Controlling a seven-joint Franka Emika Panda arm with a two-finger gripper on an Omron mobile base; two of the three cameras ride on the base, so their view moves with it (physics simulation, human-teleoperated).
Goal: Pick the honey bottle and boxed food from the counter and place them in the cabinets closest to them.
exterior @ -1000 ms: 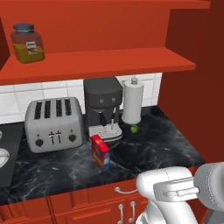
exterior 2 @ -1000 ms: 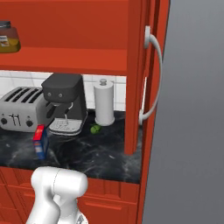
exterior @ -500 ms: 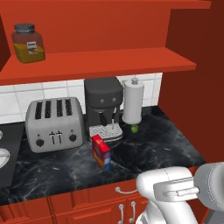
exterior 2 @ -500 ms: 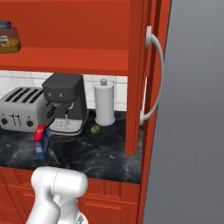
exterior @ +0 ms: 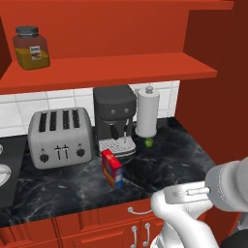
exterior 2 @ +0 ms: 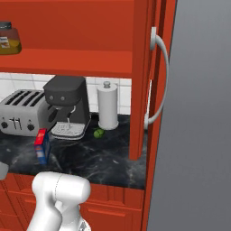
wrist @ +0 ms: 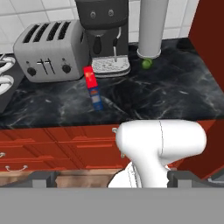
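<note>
The honey bottle [exterior: 31, 47], amber with a dark lid, stands on the red shelf of the open cabinets [exterior: 121, 68], at its left end; in the right base view the honey bottle [exterior 2: 6, 38] sits at the top left. Upright on the black counter [exterior: 169, 160], in front of the coffee machine, is the red and blue boxed food [exterior: 112, 168] [exterior 2: 42, 145] [wrist: 93, 87]. My gripper [wrist: 112, 178] is open and empty, held back over the drawer fronts, well short of the box. Its fingertips [wrist: 43, 177] stand far apart.
A silver toaster [exterior: 59, 136], a black coffee machine [exterior: 115, 116], a paper-towel roll [exterior: 147, 112] and a small green fruit [exterior: 148, 142] line the back of the counter. An open red cabinet door [exterior 2: 144, 81] with a curved silver handle hangs at the right, beside a grey panel [exterior 2: 198, 113].
</note>
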